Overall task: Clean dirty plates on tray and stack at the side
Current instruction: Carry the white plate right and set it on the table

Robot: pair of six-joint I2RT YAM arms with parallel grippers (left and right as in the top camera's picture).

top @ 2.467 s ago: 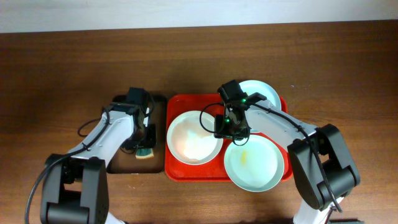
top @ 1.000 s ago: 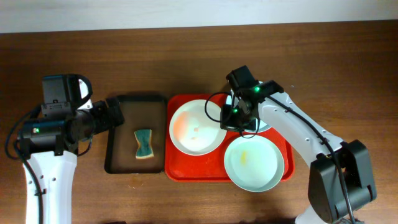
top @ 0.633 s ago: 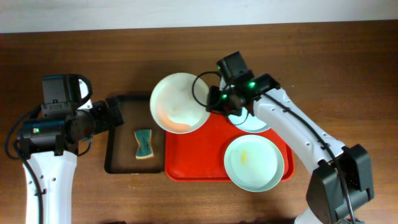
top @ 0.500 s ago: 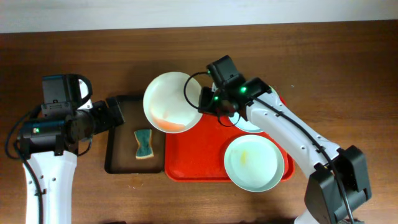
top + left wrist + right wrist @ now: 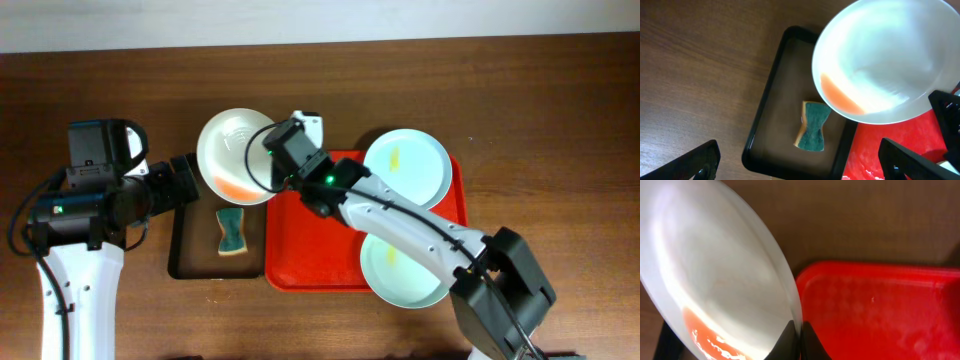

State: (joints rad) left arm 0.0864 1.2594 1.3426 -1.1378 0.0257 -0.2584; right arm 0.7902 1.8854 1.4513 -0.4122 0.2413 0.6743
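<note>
Two fingers of the right gripper (image 5: 800, 335) are pressed together on the rim of one plate (image 5: 715, 280), with the plate edge pinched between them. This held plate (image 5: 238, 155) is lifted and tilted. It hangs over the far right corner of the black tray (image 5: 190, 255) and the wood of the table (image 5: 560, 90) just beyond it, outside the far left corner of the red tray (image 5: 310, 240). An orange-red patch shows along the lower inside rim of the held plate.

The left gripper (image 5: 800, 162) stands fully open and holds nothing. It hovers above the left edge of the black tray, apart from the held plate. A green and yellow sponge (image 5: 231, 231) lies flat on the black tray, near its right edge.

The red tray lies just beside the black tray, on its right.
- Second plate (image 5: 407, 165): at the far right corner of the red tray, flat, with a small yellow smear.
- Third plate (image 5: 400, 268): at the near right corner, overhanging the near edge, partly hidden by the right arm.
</note>
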